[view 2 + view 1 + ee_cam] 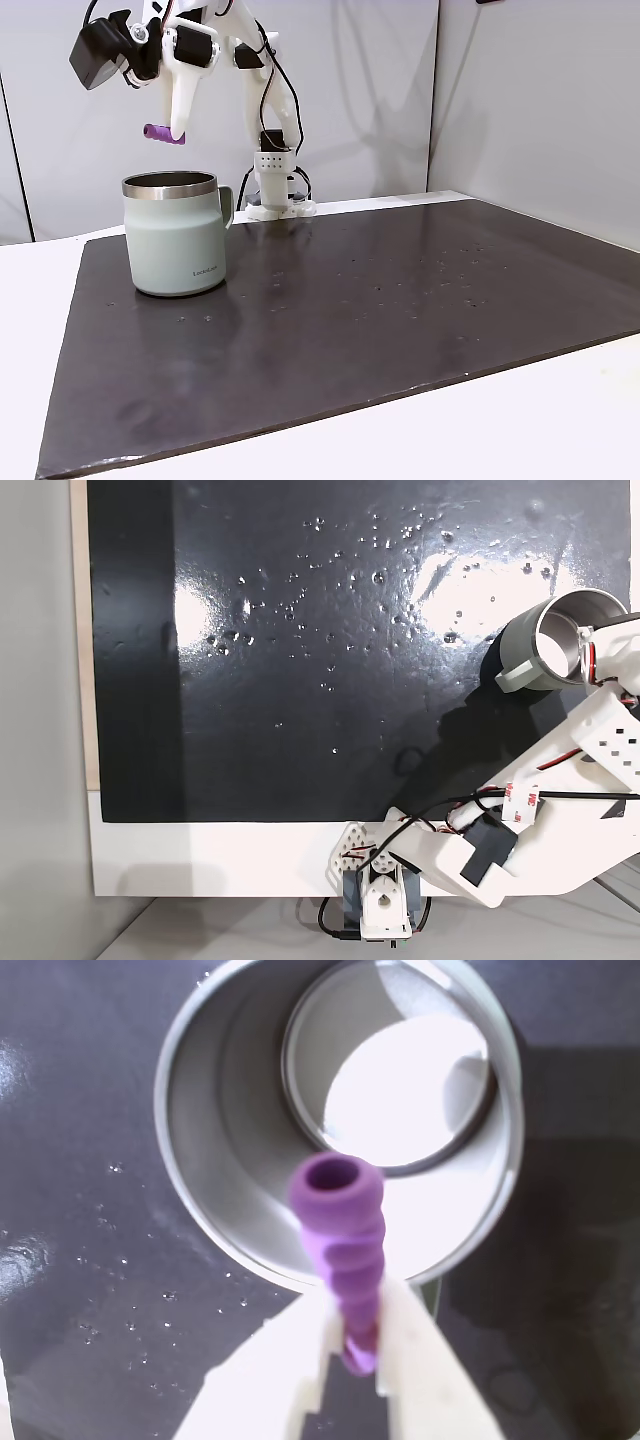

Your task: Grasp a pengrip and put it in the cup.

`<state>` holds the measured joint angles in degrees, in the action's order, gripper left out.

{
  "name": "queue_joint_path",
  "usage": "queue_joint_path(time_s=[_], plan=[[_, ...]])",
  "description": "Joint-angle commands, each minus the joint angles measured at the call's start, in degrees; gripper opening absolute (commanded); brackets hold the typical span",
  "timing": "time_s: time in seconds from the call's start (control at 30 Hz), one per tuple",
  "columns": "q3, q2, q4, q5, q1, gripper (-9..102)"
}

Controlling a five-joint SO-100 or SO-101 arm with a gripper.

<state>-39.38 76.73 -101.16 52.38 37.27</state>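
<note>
Jaws: we see them closed narrow on the pengrip (340,1250), the gripper (352,1345) pinching its lower end between two white fingers (415,1360) in the wrist view.
Pengrip: purple, ribbed, hollow end toward the camera; we find it in a fixed view (163,134) sticking out sideways from the gripper (178,132), in the air above the cup (172,235), apart from the rim.
Cup: in the wrist view we look straight down into the cup (225,1180), shiny steel inside, bright glare on the bottom; the pengrip overlaps its opening.
Writing: we catch small dark lettering low on the cup's grey-green wall, too small to read; a "3M" label (522,801) sits on tape on the arm.
Hidden: in a fixed view from above, the white arm (560,780) covers part of the cup (545,640) at the right edge; we cannot make out the pengrip there.
Around: a dark glossy mat (400,300) with speckles and glare lies on the white surface (560,420); the arm's base (275,190) stands behind the cup.
</note>
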Motion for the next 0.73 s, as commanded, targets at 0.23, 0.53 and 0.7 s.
queue_joint_path(time_s=[0.23, 0.53, 0.7], plan=[[4.3, -0.1, -1.8, -2.0, 0.4, 37], [4.7, -0.1, -2.5, -1.8, 0.4, 36], [4.7, -0.1, -2.5, -1.5, 0.5, 36]])
